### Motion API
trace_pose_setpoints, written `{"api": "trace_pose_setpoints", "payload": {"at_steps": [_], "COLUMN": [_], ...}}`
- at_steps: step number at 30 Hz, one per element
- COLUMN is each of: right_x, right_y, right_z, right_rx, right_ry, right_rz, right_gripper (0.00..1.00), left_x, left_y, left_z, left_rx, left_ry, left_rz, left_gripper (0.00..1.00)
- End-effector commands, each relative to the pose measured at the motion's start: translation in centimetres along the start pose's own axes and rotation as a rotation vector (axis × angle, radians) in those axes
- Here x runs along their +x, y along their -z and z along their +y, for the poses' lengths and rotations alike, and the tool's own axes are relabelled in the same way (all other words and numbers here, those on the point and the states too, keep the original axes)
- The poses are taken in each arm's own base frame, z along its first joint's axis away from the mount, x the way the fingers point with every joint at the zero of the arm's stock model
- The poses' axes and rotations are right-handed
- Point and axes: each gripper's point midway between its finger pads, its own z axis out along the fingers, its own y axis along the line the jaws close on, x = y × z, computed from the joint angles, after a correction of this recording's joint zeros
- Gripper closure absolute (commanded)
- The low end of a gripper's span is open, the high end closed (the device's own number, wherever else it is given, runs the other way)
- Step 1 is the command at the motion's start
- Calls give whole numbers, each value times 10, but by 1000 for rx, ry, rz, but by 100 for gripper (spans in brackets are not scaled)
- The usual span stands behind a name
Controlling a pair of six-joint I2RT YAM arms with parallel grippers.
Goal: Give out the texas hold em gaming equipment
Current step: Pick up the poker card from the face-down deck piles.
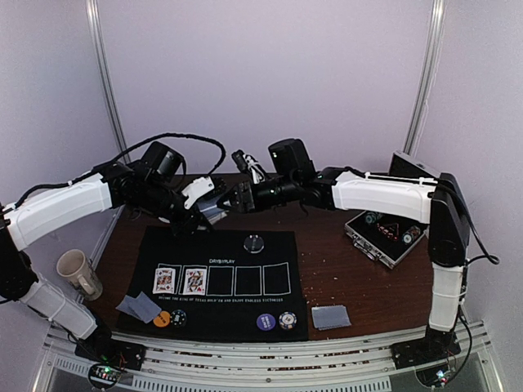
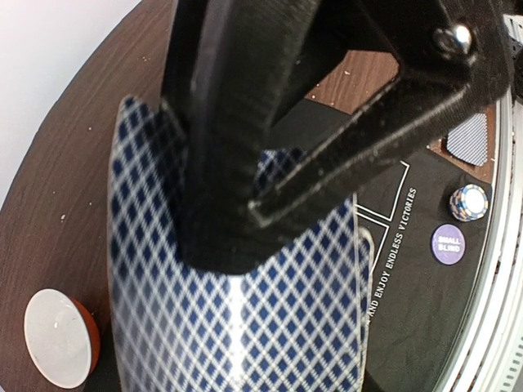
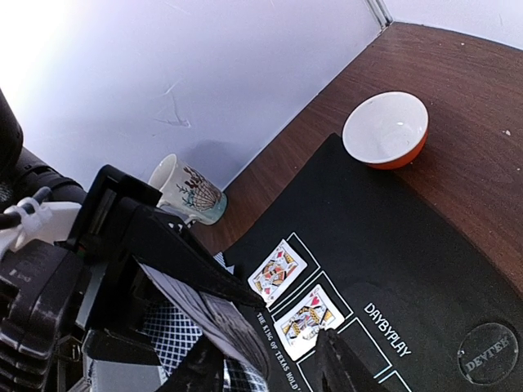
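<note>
**Deck edge-on to my right pincer, held by my left**

My left pincer [image 1: 211,204] is clamped on the stack of cards [image 2: 245,327] and holds it in the air. The stack's long axis points straight at my right pincer [image 3: 270,369]. That pincer meets it tip to tip with its jaws apart, and the free edge of the stack seems to lie between them, so the right one is placed to draw. I judge the pull should run straight back along that axis. Below both pincers and nearer my bases, the mat [image 1: 270,245] carries two face-up cards [image 1: 180,280]. The third box [image 1: 221,280], just right of them, looks like the next place.
</note>
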Motion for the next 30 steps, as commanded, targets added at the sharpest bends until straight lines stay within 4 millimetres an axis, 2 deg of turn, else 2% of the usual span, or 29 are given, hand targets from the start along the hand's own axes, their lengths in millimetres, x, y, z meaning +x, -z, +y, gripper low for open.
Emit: {"api": "trace_pose_setpoints", "payload": {"at_steps": [1, 8, 12, 18, 24, 27, 30], "right_x": [0, -2, -1, -9, -23, -16, 0], "right_y": [12, 17, 23, 43, 74, 83, 74], "right_z": [1, 4, -4, -19, -34, -42, -44], "right_rx": [26, 31, 85, 199, 396, 533, 630], "right_ry": [-6, -10, -6, 13, 97, 192, 352], "right_rz": [15, 15, 22, 4, -41, -13, 44], "right_gripper": [66, 93, 100, 100, 100, 100, 100], "left_x": [-9, -3, 2, 12, 30, 47, 59], "left_y": [-2, -7, -11, -16, -9, 0, 12], "left_z": [7, 12, 17, 29, 72, 99, 119], "left_rx": [-37, -61, -82, -136, -222, -277, -334], "left_ry": [-22, -5, 6, 44, 217, 333, 411], "left_rz": [-39, -12, 7, 48, 56, 51, 34], "left_gripper": [62, 62, 62, 62, 62, 62, 62]}}
